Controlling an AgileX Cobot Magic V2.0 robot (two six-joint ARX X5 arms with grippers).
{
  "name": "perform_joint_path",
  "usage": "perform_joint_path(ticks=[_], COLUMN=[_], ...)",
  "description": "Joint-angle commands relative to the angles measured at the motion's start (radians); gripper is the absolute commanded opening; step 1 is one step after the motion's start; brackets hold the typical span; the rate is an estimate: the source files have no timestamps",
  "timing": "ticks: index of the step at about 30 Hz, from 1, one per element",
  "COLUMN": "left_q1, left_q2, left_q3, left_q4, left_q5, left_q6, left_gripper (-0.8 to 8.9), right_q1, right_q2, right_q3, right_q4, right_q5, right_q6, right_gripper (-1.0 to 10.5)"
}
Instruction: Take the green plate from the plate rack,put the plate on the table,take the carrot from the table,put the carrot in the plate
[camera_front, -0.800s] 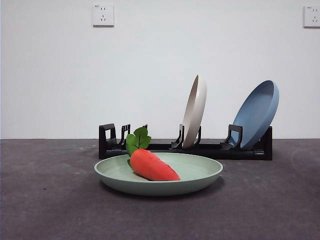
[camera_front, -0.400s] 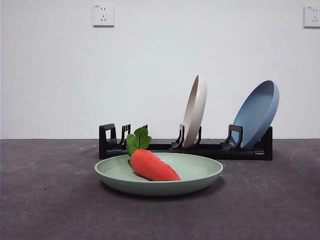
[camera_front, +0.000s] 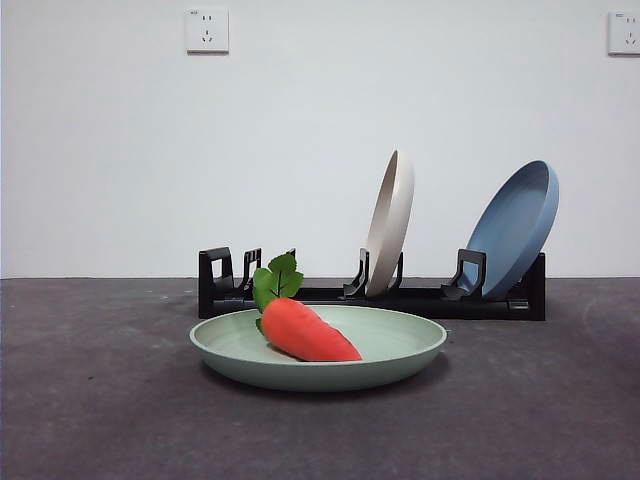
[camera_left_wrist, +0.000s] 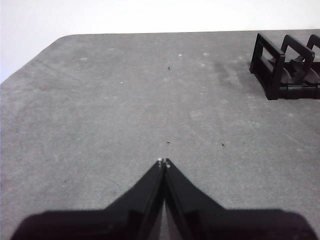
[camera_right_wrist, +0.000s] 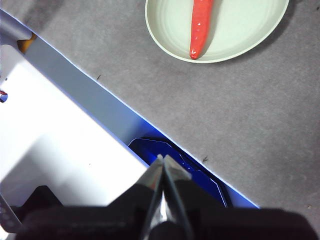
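The green plate (camera_front: 400, 345) lies flat on the dark grey table (camera_front: 100, 400) in front of the black plate rack (camera_front: 300, 295). The carrot (camera_front: 305, 332) lies in the plate, leaves toward the rack. The right wrist view shows the plate (camera_right_wrist: 235, 25) and the carrot (camera_right_wrist: 201, 25) from above. My right gripper (camera_right_wrist: 163, 159) is shut and empty, high over the table's edge. My left gripper (camera_left_wrist: 163, 162) is shut and empty above bare table, with one end of the rack (camera_left_wrist: 285, 65) off to the side. Neither arm shows in the front view.
A cream-white plate (camera_front: 390, 222) and a blue plate (camera_front: 515, 228) stand on edge in the rack. Below the right gripper the table edge (camera_right_wrist: 115, 107) runs diagonally, with white floor and a blue object (camera_right_wrist: 195, 172) beyond it.
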Motion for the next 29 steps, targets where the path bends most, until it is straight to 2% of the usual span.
perform_joint_path(ticks=[1, 16, 17, 19, 21, 23, 26, 29], left_q1=[0.003, 0.003, 0.003, 0.003, 0.003, 0.003, 0.003, 0.003], left_q2=[-0.003, -0.003, -0.003, -0.003, -0.003, -0.003, -0.003, -0.003], left_q3=[-0.01, -0.01, -0.01, -0.01, -0.01, -0.01, -0.01, -0.01], left_q4=[-0.004, -0.003, -0.004, -0.003, -0.004, -0.004, -0.004, -0.004], left_q5=[0.003, 0.003, 0.003, 0.004, 0.003, 0.003, 0.003, 0.003], left_q6=[-0.007, -0.007, -0.007, -0.007, -0.007, -0.007, -0.007, -0.007], left_gripper=[-0.03, -0.03, -0.03, -0.03, -0.03, -0.03, -0.03, -0.03], right_q1=[0.002, 0.007, 0.005, -0.023, -0.08, -0.167, -0.33, -0.48], right_q2=[-0.002, -0.012, -0.022, -0.047, -0.082, -0.122, -0.201, -0.274], right_q3=[-0.003, -0.003, -0.003, -0.005, -0.02, -0.053, -0.129, -0.222], right_q4=[0.003, 0.0, 0.007, 0.049, 0.152, 0.286, 0.446, 0.542], right_q5=[-0.001, -0.002, 0.009, 0.082, 0.126, 0.074, -0.064, -0.085], right_q6=[0.002, -0.002, -0.031, -0.083, -0.136, -0.148, -0.145, -0.145], right_gripper=[0.0, 0.0, 0.0, 0.0, 0.0, 0.0, 0.0, 0.0])
